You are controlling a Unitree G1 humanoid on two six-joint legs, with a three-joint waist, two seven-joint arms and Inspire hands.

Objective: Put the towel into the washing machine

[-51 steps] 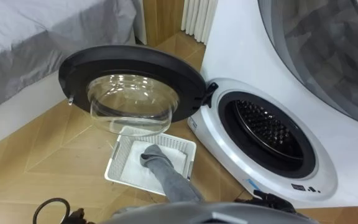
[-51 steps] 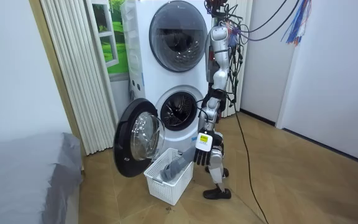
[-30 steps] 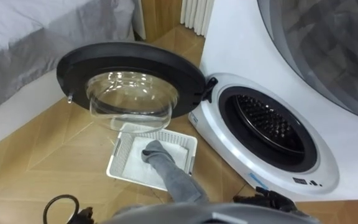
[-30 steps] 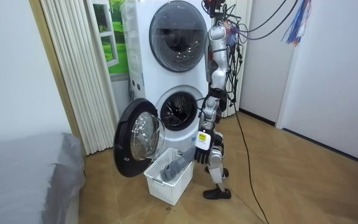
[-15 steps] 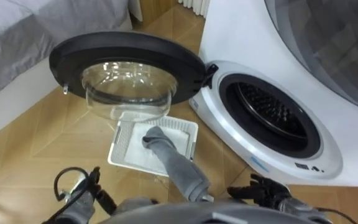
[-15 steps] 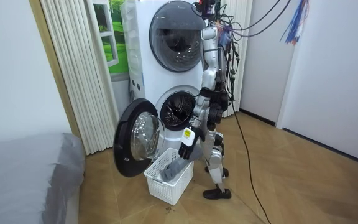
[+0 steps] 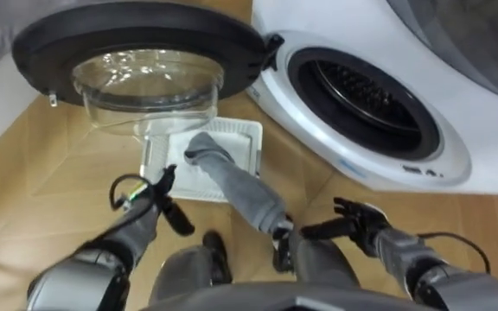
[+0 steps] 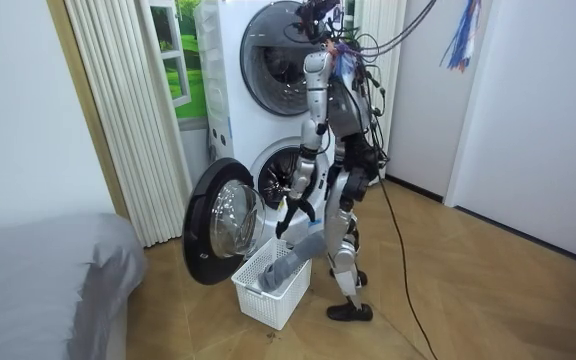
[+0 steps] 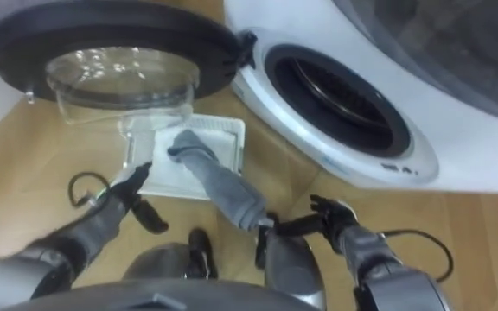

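Bending lower than before: left hand [image 7: 156,197], right hand [image 7: 354,221] flanking towel [image 7: 234,183]

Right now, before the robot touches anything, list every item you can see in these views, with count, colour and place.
towel: one, grey, one end in the basket, the rest draped over its near rim.
basket: one, white, on the floor below the open door.
washing machine: one, white, ahead on the robot's right.
door: one, black rim and clear glass bowl, swung open.
upper machine: one, white, dark round window, stacked on the washing machine.
bed: one, grey cover, the room view's lower left.
floor: tan wood.
left hand: black, open, beside the basket.
right hand: black, open, low before the washing machine.
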